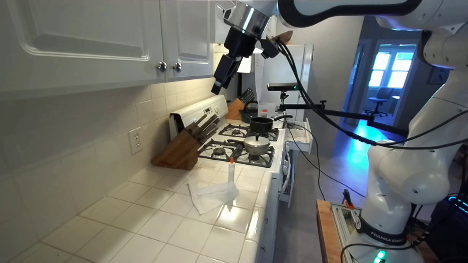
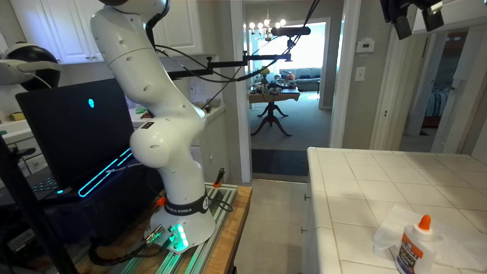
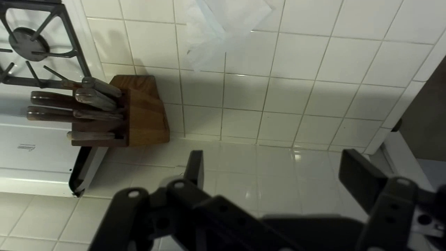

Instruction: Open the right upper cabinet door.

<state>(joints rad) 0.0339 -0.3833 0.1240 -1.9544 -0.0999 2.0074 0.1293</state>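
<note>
With the black two-fingered gripper (image 3: 277,169) wide and empty, the round metal knob (image 1: 177,67) of the white framed-panel right cabinet door (image 1: 190,29), upper left in an exterior view, should be straddled, gripped and drawn outward in an arc.

Free air between claw (image 3: 277,171) and counter (image 1: 161,219), knife block (image 1: 178,149) and glue bottle (image 2: 415,249) below

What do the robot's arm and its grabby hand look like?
The arm is white and rounded, with black edging and, low down, a black band marked FRANKA EMIKA. A shiny silver collar sits by the black gripper, which has two blocky fingers. Black cables loop alongside.
</note>
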